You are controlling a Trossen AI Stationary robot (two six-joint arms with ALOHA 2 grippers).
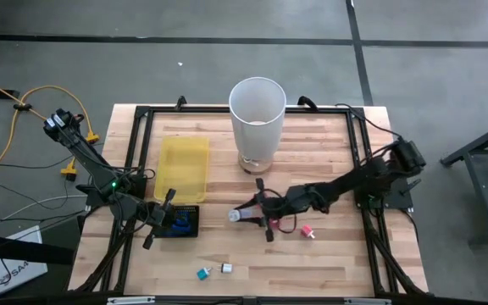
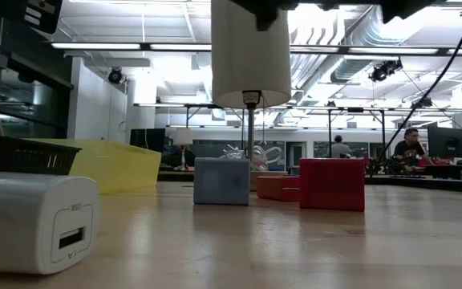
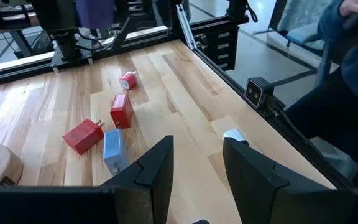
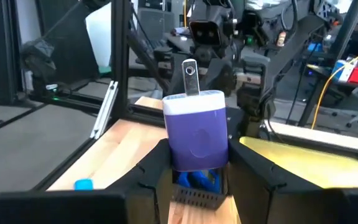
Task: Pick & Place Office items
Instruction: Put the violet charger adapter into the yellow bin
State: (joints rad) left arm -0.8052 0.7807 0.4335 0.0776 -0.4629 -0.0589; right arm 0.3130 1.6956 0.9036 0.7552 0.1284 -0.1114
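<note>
Your right end effector pinches the purple block-shaped plug-in charger at centre frame, prong up, presumably for the black mesh tray at lower left, where your left end effector waits spread.

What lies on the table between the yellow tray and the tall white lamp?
Nothing. In the high view, the strip of wooden table between the yellow tray and the white lamp is bare.
</note>
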